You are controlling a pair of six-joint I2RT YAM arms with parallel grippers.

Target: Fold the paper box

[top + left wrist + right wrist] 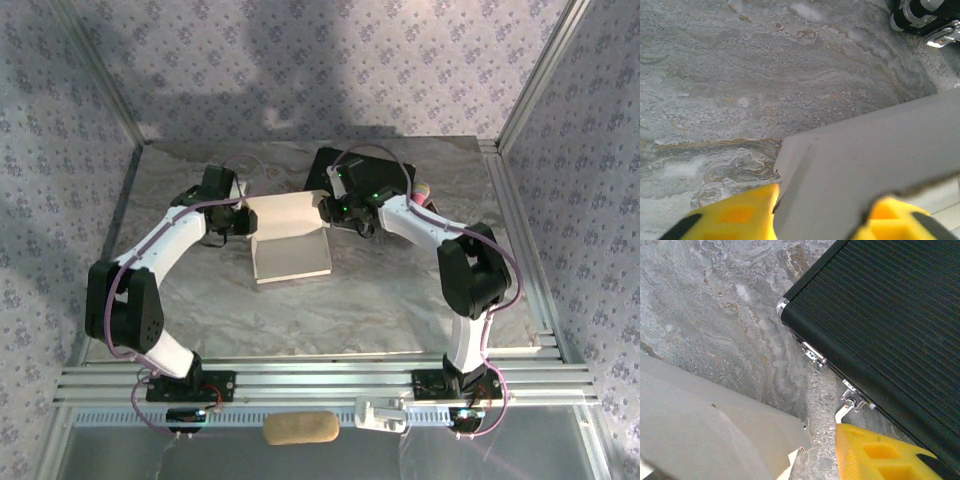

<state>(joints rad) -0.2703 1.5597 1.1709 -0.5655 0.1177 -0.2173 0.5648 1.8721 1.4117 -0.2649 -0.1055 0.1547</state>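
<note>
The paper box (290, 245) is a cream cardboard piece lying mid-table with its rear panel raised. My left gripper (243, 222) sits at the box's back left corner. In the left wrist view a grey-white panel of the paper box (865, 165) spans the gap of the left gripper (812, 220), touching the left yellow finger (735, 215); a firm grip cannot be made out. My right gripper (335, 212) is at the back right corner. In the right wrist view one yellow finger (880, 455) stands apart from the box's notched corner (715, 430), bare table between; the cardboard hides the other finger.
A black ribbed hard case (365, 170) lies just behind the right gripper, its metal latches (812, 356) close to the finger. Patterned walls enclose the marbled table (330, 310). Aluminium rails (320, 385) run along the near edge, with a tan pad (300, 428) below.
</note>
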